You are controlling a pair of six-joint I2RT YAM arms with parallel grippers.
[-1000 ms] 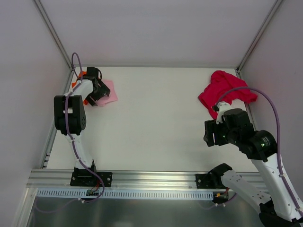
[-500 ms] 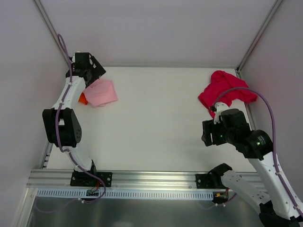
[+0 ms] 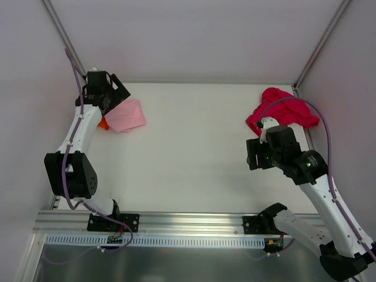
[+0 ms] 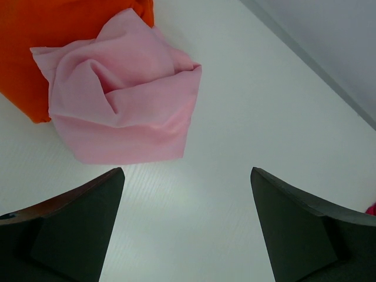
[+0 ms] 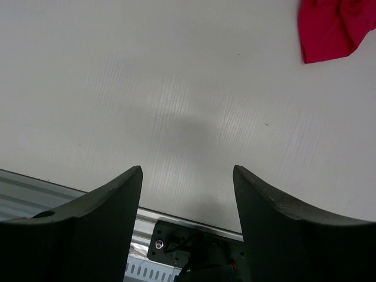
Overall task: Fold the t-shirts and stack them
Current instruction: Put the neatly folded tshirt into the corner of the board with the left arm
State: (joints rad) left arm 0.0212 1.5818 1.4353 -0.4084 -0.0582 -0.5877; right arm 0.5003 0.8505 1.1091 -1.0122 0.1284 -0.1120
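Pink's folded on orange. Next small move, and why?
Probably move the right gripper to the red t-shirt and pinch an edge: it lies crumpled at the far right, while the pink t-shirt sits folded on the orange t-shirt. The right jaws are open, empty and nearest.

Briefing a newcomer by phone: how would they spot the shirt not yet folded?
Go to the white table's far right corner, beside the right arm. The crimson red cloth t-shirt lies there in a loose heap. The light pink cloth t-shirt sits folded on the bright orange cloth t-shirt at far left.
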